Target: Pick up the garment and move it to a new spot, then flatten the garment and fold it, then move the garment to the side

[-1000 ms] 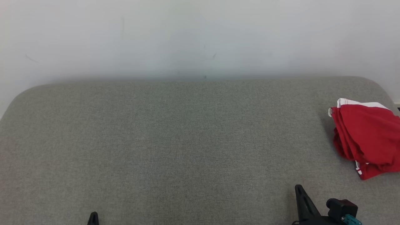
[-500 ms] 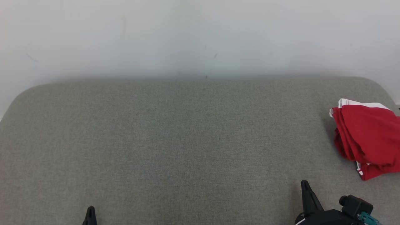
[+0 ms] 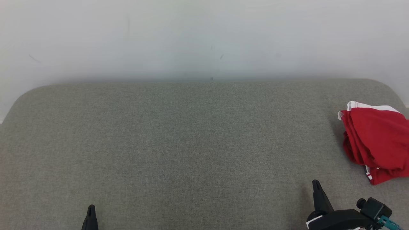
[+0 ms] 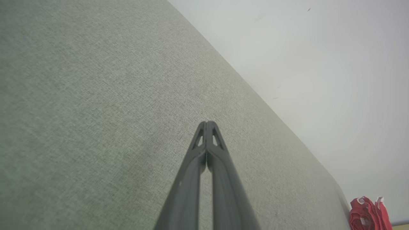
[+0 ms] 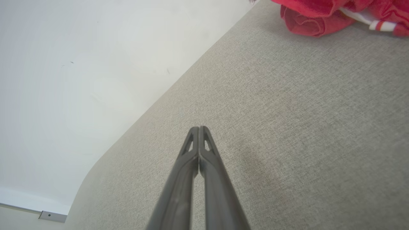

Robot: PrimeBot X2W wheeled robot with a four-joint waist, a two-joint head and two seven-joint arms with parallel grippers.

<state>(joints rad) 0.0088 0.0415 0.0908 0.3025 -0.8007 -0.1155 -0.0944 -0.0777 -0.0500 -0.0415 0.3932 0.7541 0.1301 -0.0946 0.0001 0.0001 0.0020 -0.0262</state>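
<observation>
The garment (image 3: 377,140) is a red piece with white trim, lying bunched at the right edge of the grey upholstered surface (image 3: 191,143). Its folds also show in the left wrist view as the garment (image 4: 369,215) and in the right wrist view as the garment (image 5: 335,14). My right gripper (image 3: 316,183) rises from the bottom right, shut and empty, a short way in front and to the left of the garment. My left gripper (image 3: 91,209) pokes up at the bottom left, far from it. The left gripper (image 4: 207,123) and right gripper (image 5: 198,128) both have their fingertips pressed together.
A plain white wall (image 3: 204,38) stands behind the grey surface's rounded back edge. A strip of skirting (image 5: 32,212) shows low down past the surface's left corner in the right wrist view. The wide grey middle lies between the two grippers.
Both grippers have risen a little further into the head view, the right one also drifting right toward the garment. The garment has not moved.
</observation>
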